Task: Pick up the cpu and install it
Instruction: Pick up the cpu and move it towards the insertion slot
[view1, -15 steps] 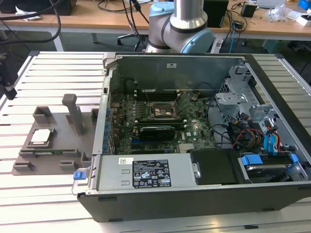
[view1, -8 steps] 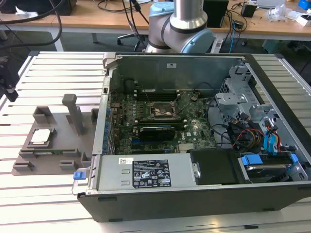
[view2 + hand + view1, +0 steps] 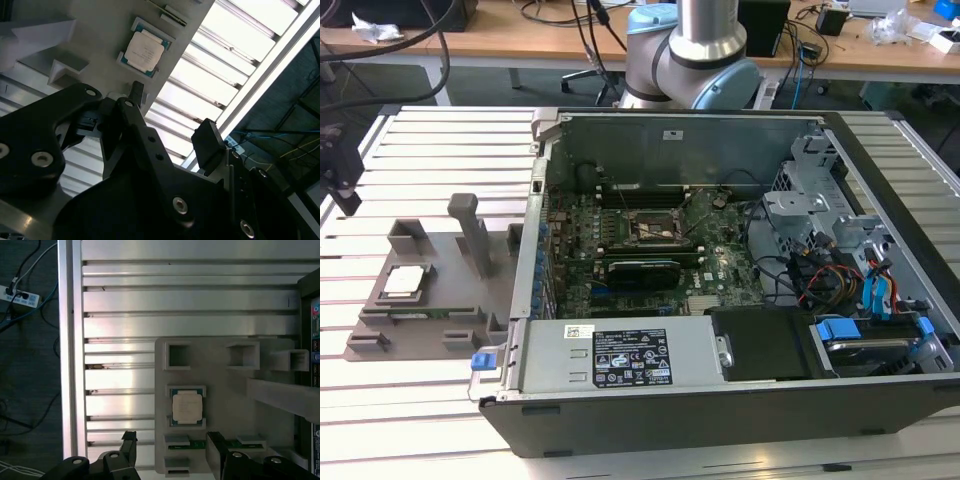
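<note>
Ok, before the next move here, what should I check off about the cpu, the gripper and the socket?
1. cpu seated flat in its pocket on the grey fixture: ok.
2. Gripper open and empty: ok.
3. Nothing lying on top of the cpu: ok.
4. Gripper in contact with the cpu: not ok, the two are apart.
5. Motherboard socket open and vacant inside the computer case: ok.

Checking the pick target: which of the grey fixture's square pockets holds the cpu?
The framed pocket nearest the gripper; the cpu lies flat in it, while the other square pockets sit empty.
</note>
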Tool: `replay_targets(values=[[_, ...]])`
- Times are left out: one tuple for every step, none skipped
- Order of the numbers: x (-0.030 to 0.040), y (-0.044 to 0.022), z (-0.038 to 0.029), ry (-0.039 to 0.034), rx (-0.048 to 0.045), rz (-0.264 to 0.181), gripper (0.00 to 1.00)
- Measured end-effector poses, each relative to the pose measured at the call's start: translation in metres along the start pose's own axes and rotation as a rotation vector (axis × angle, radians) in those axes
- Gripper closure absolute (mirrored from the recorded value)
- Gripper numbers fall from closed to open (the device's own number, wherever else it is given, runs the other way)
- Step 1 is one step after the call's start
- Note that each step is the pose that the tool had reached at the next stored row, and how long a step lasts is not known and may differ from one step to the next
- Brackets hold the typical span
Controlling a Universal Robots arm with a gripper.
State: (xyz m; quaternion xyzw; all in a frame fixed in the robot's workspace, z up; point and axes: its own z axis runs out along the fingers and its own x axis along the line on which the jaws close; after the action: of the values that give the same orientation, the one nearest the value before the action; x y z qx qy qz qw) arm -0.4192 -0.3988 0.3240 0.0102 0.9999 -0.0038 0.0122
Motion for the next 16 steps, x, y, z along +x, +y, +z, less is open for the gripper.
replay_targets(values=[[0.0000,0.0000,0.0015,-0.0001,0.0000,0.000,0.34],[0.0001,0.0000,0.0025,0.0000,0.0000,0.000,0.34],[0.0001,0.0000,0.0036,-0.0001,0.0000,0.000,0.34],[0.0001,0.0000,0.0045,0.0000,0.0001,0.000,0.34],[0.0001,0.0000,0.0052,0.0000,0.0001,0.000,0.34],[0.0001,0.0000,0.0059,0.0000,0.0000,0.000,0.34],[0.0002,0.0000,0.0069,0.0000,0.0000,0.000,0.34],[0.0002,0.0000,0.0075,0.0000,0.0001,0.000,0.34],[0.0002,0.0000,0.0083,0.0000,0.0000,0.000,0.34],[0.0002,0.0000,0.0092,-0.0001,0.0000,0.000,0.34],[0.0002,0.0001,0.0099,0.0000,0.0000,0.000,0.34],[0.0002,0.0000,0.0107,0.0000,0.0000,0.000,0.34],[0.0003,0.0001,0.0115,-0.0001,0.0000,0.000,0.34],[0.0003,0.0001,0.0121,-0.0001,0.0000,0.000,0.34],[0.0003,0.0001,0.0129,0.0000,0.0000,0.000,0.34],[0.0003,0.0001,0.0135,0.0000,0.0001,0.000,0.34]])
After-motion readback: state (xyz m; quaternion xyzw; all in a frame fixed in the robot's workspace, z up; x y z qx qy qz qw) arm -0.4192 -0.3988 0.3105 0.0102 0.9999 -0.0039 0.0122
